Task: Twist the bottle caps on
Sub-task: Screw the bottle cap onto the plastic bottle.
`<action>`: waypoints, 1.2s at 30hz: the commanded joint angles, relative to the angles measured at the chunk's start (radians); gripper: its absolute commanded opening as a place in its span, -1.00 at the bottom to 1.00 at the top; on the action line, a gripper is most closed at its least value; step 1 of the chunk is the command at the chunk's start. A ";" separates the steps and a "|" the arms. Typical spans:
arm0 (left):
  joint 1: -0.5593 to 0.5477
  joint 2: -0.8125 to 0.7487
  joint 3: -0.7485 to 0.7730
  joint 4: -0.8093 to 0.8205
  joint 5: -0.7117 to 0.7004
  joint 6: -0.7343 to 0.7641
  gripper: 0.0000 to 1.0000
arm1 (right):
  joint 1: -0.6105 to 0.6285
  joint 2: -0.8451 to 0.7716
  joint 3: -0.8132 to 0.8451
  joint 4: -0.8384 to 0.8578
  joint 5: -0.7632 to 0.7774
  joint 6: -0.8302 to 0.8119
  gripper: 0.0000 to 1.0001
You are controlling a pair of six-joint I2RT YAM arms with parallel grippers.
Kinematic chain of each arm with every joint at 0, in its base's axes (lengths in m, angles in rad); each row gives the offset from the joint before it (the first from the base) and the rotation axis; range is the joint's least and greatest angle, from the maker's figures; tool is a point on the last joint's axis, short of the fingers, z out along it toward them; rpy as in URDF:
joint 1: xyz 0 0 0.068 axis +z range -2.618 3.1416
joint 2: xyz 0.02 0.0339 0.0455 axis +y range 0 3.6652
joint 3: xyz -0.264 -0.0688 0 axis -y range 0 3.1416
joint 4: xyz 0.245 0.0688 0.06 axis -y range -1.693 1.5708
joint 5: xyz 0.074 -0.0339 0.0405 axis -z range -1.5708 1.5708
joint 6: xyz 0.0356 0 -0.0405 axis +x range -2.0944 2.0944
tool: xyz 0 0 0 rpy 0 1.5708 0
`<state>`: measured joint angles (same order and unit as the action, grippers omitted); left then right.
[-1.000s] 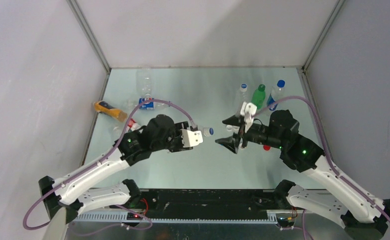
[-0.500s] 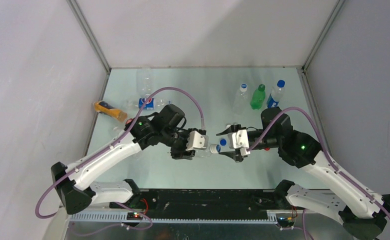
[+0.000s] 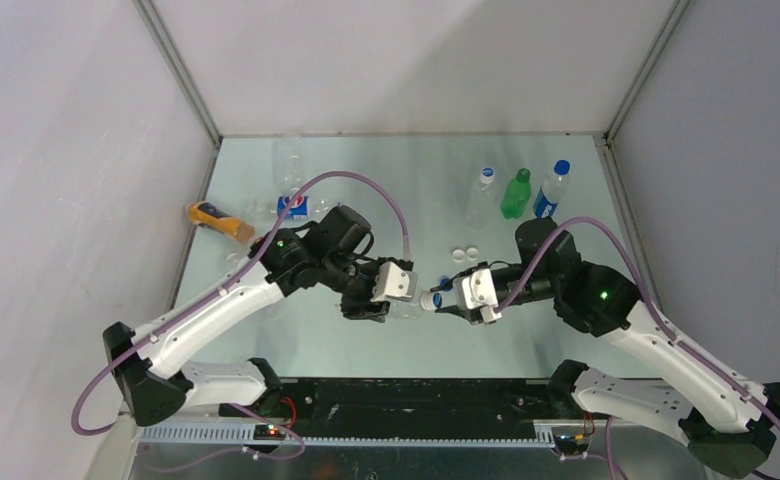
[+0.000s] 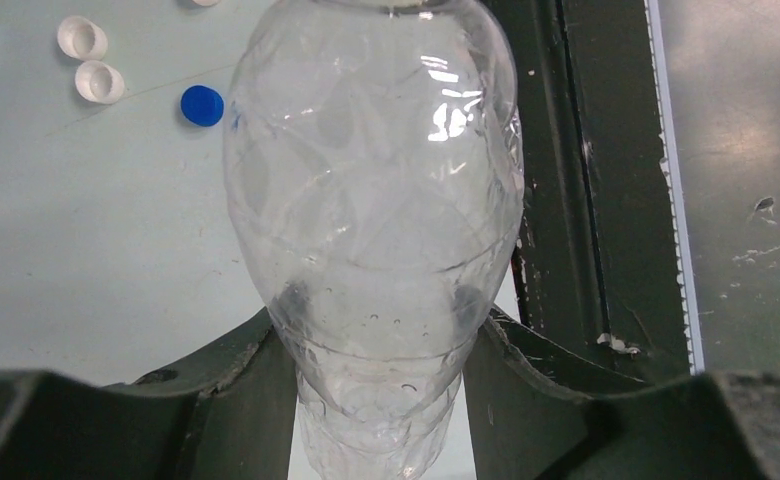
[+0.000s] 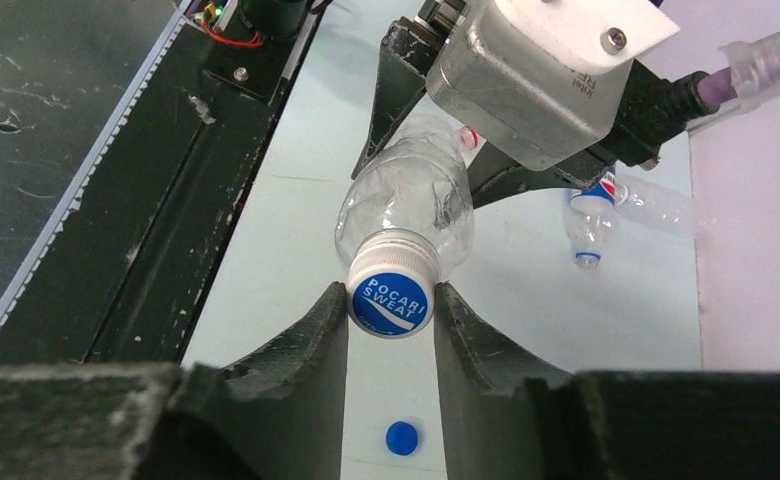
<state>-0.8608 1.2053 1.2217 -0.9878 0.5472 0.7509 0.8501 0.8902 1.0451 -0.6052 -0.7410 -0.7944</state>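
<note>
Above the near edge of the table (image 3: 366, 180), at its middle, the left gripper (image 4: 381, 345) is clamped partway closed round the body of a clear bottle (image 4: 376, 200) held level. The right gripper (image 5: 391, 305) pinches the blue-topped cap (image 5: 392, 285) on its neck, a finger on each side. Beneath lies a loose blue cap (image 5: 400, 437); beyond, two white caps (image 3: 465, 253). Three bottles (image 3: 516, 193) stand near the far right corner; an orange bottle (image 3: 218, 220) lies at the left edge.

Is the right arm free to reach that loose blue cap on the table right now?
Probably not yet. The right hand is shut on the Pocari Sweat cap of the clear bottle that the left hand holds. The loose blue cap lies on bare table close by, unobstructed.
</note>
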 commanded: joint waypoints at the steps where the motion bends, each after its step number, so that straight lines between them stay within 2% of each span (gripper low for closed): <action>1: 0.003 -0.005 0.029 0.019 0.022 0.003 -0.96 | 0.020 0.018 0.040 0.026 -0.011 0.037 -0.43; 4: 0.001 -0.043 -0.001 0.078 -0.025 -0.045 -0.96 | 0.023 0.039 0.041 0.051 0.030 0.128 -0.60; 6: -0.001 -0.093 -0.050 0.171 -0.089 -0.091 -0.95 | 0.024 0.057 0.041 0.074 0.067 0.240 -0.79; 8: -0.016 -0.150 -0.115 0.295 -0.195 -0.138 -0.95 | 0.026 0.081 0.037 0.118 0.122 0.411 -0.92; 9: -0.037 -0.169 -0.138 0.367 -0.284 -0.153 -0.95 | 0.027 0.087 0.031 0.142 0.160 0.578 -0.99; 10: -0.069 -0.210 -0.185 0.408 -0.402 -0.158 -0.95 | 0.028 0.097 0.017 0.192 0.253 0.672 -1.00; 11: -0.086 -0.228 -0.211 0.486 -0.458 -0.154 -0.94 | 0.028 0.102 0.011 0.209 0.311 0.867 -1.00; 12: -0.123 -0.264 -0.256 0.520 -0.564 -0.147 -0.93 | 0.023 0.112 0.002 0.224 0.410 0.957 -1.00; 13: -0.141 -0.280 -0.280 0.590 -0.620 -0.133 -0.93 | 0.017 0.120 0.000 0.224 0.445 1.131 -1.00; 14: -0.181 -0.307 -0.324 0.623 -0.727 -0.122 -0.92 | 0.001 0.133 -0.007 0.229 0.486 1.220 -1.00; 15: -0.202 -0.316 -0.342 0.679 -0.771 -0.090 -0.92 | -0.010 0.138 -0.014 0.238 0.494 1.370 -1.00; 18: -0.275 -0.332 -0.400 0.749 -0.949 -0.028 -0.92 | -0.035 0.135 -0.081 0.336 0.517 1.613 -1.00; 20: -0.285 -0.327 -0.413 0.757 -0.978 -0.006 -0.92 | -0.034 0.129 -0.100 0.390 0.526 1.710 -1.00; 23: -0.281 -0.334 -0.431 0.740 -0.968 -0.004 -0.99 | -0.033 0.107 -0.104 0.461 0.520 1.643 -0.97; 25: -0.247 -0.356 -0.431 0.697 -0.904 -0.023 -1.00 | -0.036 0.080 -0.103 0.490 0.519 1.515 -0.72; 26: -0.200 -0.361 -0.420 0.654 -0.821 -0.034 -1.00 | -0.036 0.068 -0.103 0.498 0.512 1.385 -0.45; 27: -0.174 -0.367 -0.411 0.628 -0.724 -0.057 -1.00 | -0.036 0.045 -0.103 0.507 0.471 1.301 -0.33; 28: -0.122 -0.368 -0.387 0.570 -0.678 -0.068 -1.00 | -0.037 0.035 -0.103 0.504 0.446 1.142 -0.14; 29: -0.099 -0.362 -0.356 0.541 -0.593 -0.067 -1.00 | -0.037 0.013 -0.103 0.487 0.392 1.057 -0.07; 30: -0.060 -0.354 -0.337 0.471 -0.535 -0.062 -1.00 | -0.036 0.003 -0.103 0.475 0.364 0.902 0.05; 33: 0.013 -0.297 -0.232 0.334 -0.304 -0.047 -1.00 | -0.036 -0.036 -0.104 0.395 0.247 0.615 0.16; 34: 0.022 -0.285 -0.215 0.284 -0.264 -0.041 -1.00 | -0.036 -0.045 -0.103 0.374 0.220 0.460 0.19; 36: 0.038 -0.248 -0.177 0.240 -0.164 -0.032 -1.00 | -0.036 -0.052 -0.103 0.313 0.136 0.289 0.22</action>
<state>-0.8558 0.9100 0.9512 -0.5922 0.0669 0.6998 0.8135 0.8597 0.9321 -0.2176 -0.4290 0.0101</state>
